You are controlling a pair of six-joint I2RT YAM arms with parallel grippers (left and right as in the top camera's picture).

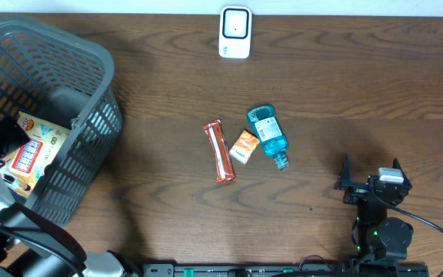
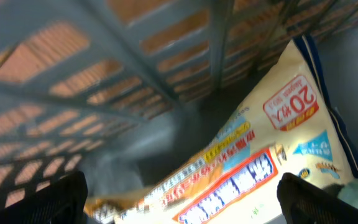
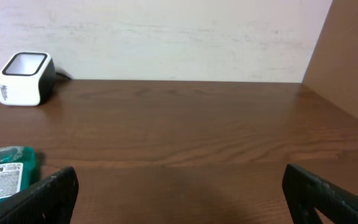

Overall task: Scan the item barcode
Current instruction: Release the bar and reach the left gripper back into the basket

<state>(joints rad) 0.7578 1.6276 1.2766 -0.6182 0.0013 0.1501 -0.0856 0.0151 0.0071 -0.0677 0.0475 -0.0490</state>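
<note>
— What sits closest to me?

— Your right gripper [image 3: 179, 173], close to the near edge of the desk [image 1: 360, 92] toward its right corner. Its jaws stand spread as wide as they go, with only bare wood between them. It grips nothing.

— And my left one?

— Your left gripper [image 2: 180, 183] is down inside the grey basket [image 1: 102, 123], which fills the desk's left edge from the near corner up to the far corner. These jaws are spread wide too, and nothing is clamped in them. A yellow snack bag [image 2: 253, 149] lies on the basket floor right in front of the fingers. You cannot tell from these views whether a finger touches it.

— Where are the loose items?

— In the middle of the desk, well apart from both grippers. A red-brown bar [image 1: 220, 151] lies flat with its length running near to far. A small orange packet [image 1: 244, 145] sits just beside it on the right. A blue bottle [image 1: 268, 135] lies on its side just right of the packet, with its cap toward the near edge.

— The scanner?

— The white scanner [image 1: 234, 32] stands at the far edge, about midway along it.
</note>
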